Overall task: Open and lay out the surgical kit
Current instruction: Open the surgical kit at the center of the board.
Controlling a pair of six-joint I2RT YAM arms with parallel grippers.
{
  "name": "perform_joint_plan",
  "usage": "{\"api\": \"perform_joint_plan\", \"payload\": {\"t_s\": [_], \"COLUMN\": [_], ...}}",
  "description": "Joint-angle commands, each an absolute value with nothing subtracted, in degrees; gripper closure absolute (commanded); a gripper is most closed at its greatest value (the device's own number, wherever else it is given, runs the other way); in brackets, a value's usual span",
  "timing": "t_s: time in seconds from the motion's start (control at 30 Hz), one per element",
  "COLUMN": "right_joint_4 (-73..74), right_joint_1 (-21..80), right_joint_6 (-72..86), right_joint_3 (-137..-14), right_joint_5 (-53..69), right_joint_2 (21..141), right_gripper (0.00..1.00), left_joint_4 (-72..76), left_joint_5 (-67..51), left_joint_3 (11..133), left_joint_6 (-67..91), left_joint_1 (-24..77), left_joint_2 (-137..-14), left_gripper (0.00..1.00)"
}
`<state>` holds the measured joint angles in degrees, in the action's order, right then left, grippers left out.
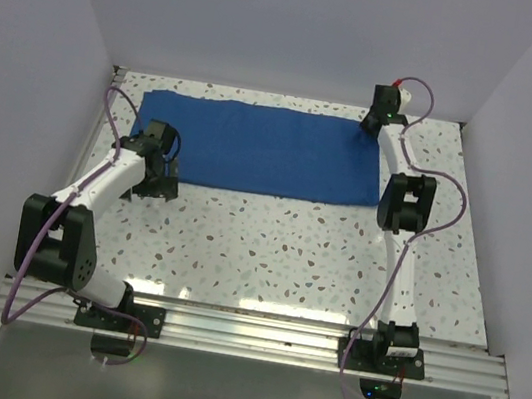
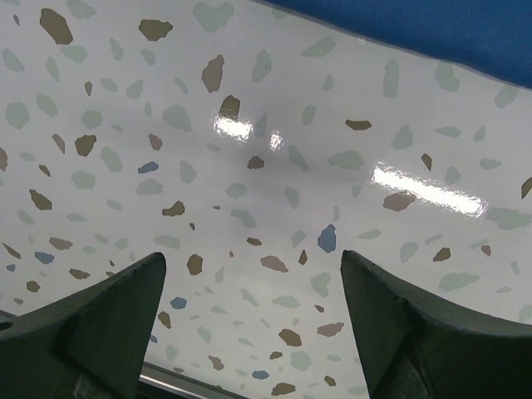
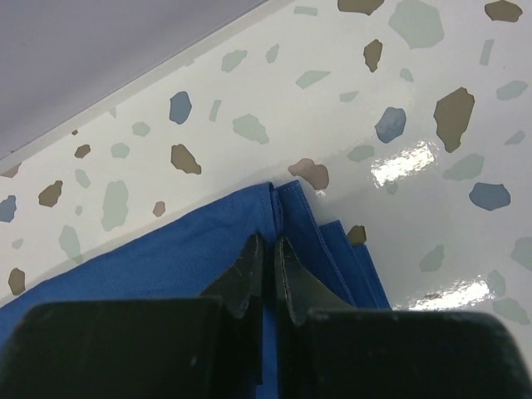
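The royal-blue cloth [image 1: 254, 147] lies folded flat as a long rectangle across the back of the table. My right gripper [image 1: 375, 121] is at its far right corner. In the right wrist view the right gripper [image 3: 268, 245] is shut, pinching a raised fold of the cloth [image 3: 166, 249] by the corner, where layered edges show. My left gripper [image 1: 166, 158] is by the cloth's left end. In the left wrist view it [image 2: 253, 266] is open and empty over bare table, with the cloth [image 2: 465, 33] at the upper right. The steel tray and the instruments are not in view.
The speckled white tabletop [image 1: 288, 254] is walled at the back and both sides. A metal rail [image 1: 256, 325] runs along the near edge by the arm bases. The right arm stretches across the table's right side.
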<state>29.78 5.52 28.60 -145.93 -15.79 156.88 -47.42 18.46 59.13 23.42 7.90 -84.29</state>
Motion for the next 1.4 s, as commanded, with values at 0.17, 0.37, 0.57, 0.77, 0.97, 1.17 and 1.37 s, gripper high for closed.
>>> {"api": "perform_joint_plan", "payload": {"t_s": [0.17,0.37,0.57,0.77,0.97,1.17,1.37], "right_joint_4": [30.15,32.25,32.97,35.76,52.33,72.39,80.94], "right_joint_1": [8.35,12.21,18.36,29.61,35.15,35.07,35.07], "right_joint_6": [24.61,22.94,25.13,27.50,34.88,39.28,42.27], "right_joint_3": [-135.21,-123.77,-105.27,-79.05,-57.23,-50.19,-50.79], "right_joint_5": [-14.15,-11.44,-6.25,-3.43,-2.73,-4.57,-5.89], "right_joint_2": [139.15,125.52,111.75,87.79,57.52,33.33,33.04], "right_gripper": [1.00,1.00,1.00,1.00,1.00,1.00,0.02], "left_joint_4": [-47.37,-47.20,-48.78,-50.97,-55.98,-60.99,-64.42], "left_joint_5": [17.84,16.96,17.49,18.54,18.28,18.37,17.40], "left_joint_3": [65.21,69.60,73.73,79.71,90.42,93.43,87.03], "left_joint_6": [23.12,22.68,25.04,28.56,32.07,36.90,40.07], "left_joint_1": [8.09,8.09,8.09,8.09,8.17,8.79,9.23], "left_joint_2": [-81.83,-80.16,-78.84,-78.57,-78.58,-75.33,-67.69], "left_gripper": [0.10,0.10,0.10,0.10,0.10,0.11,0.10]}}
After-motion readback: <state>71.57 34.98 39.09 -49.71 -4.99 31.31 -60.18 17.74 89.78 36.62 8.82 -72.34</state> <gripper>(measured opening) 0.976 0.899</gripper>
